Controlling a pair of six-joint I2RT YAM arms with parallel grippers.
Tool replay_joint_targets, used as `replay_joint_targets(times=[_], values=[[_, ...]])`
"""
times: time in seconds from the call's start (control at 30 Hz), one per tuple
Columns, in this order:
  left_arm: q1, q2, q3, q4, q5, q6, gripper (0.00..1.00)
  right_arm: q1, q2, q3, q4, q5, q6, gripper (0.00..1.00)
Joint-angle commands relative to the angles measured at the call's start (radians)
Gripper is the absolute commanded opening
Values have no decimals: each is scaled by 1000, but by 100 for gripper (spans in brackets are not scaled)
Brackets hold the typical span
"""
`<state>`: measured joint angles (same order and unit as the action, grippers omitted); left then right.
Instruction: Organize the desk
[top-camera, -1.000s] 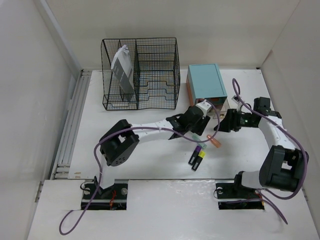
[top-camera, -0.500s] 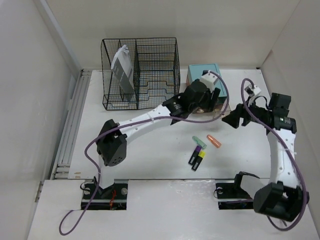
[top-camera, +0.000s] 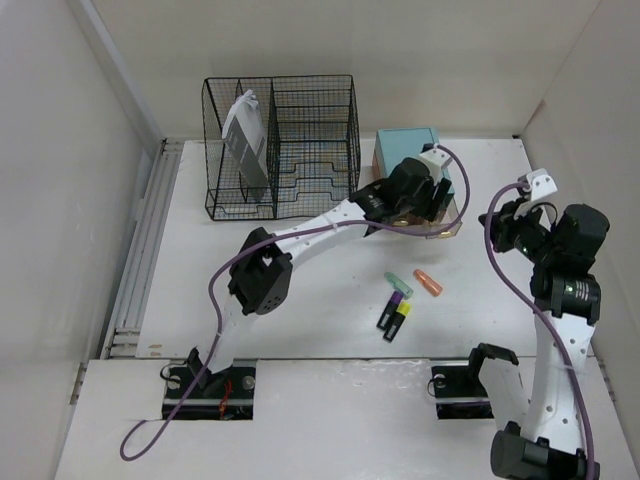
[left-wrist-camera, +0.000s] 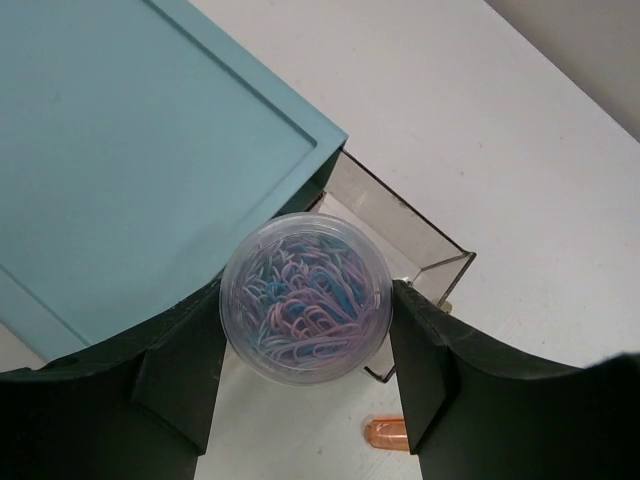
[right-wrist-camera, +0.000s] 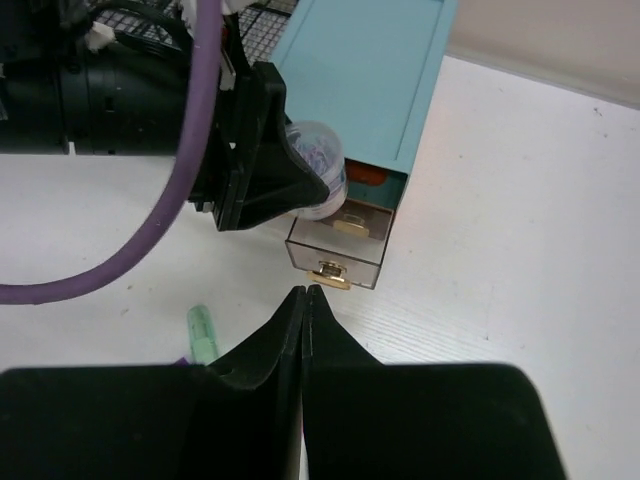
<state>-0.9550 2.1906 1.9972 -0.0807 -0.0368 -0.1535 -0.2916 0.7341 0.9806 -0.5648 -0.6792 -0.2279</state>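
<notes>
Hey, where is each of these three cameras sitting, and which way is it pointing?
Top external: above and behind the bases, looking down on the desk; both arms show.
Left wrist: on the left hand, looking down at its paper-clip tub above the open drawer; both fingers show.
Right wrist: on the right hand, facing the teal box; its shut fingertips show.
Shared: both wrist views show tub, drawer, box.

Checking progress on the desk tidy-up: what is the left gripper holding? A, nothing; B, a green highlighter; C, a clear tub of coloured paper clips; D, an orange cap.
C: the left gripper is closed on the clear tub of paper clips, right by the open drawer of the teal drawer box.
</notes>
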Motion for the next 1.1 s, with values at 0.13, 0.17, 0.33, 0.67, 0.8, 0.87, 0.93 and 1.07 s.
replay_joint_targets(times=[0.13, 0.17, 0.33, 0.67, 0.8, 0.87, 0.93, 1.07], values=[[7, 6, 112, 48, 84, -3, 0, -11, -4, -3, 69, 64, 30, 0], [7, 6, 112, 48, 93, -3, 0, -11, 5, -3, 69, 64, 30, 0], [7, 15, 121, 48, 103, -3, 0, -11, 14, -3, 69, 64, 30, 0], [16, 44, 130, 88, 186, -14, 0, -11, 33, -3, 60, 36, 30, 0], [25, 54, 130, 88, 186, -14, 0, -11, 33, -3, 60, 27, 30, 0], [25, 54, 130, 88, 186, -14, 6, -11, 33, -3, 60, 27, 30, 0], [35, 54, 130, 88, 186, -14, 30, -11, 42, -3, 60, 27, 30, 0], [35, 31, 120, 101, 176, -14, 64, -11, 51, -3, 51, 18, 21, 0]])
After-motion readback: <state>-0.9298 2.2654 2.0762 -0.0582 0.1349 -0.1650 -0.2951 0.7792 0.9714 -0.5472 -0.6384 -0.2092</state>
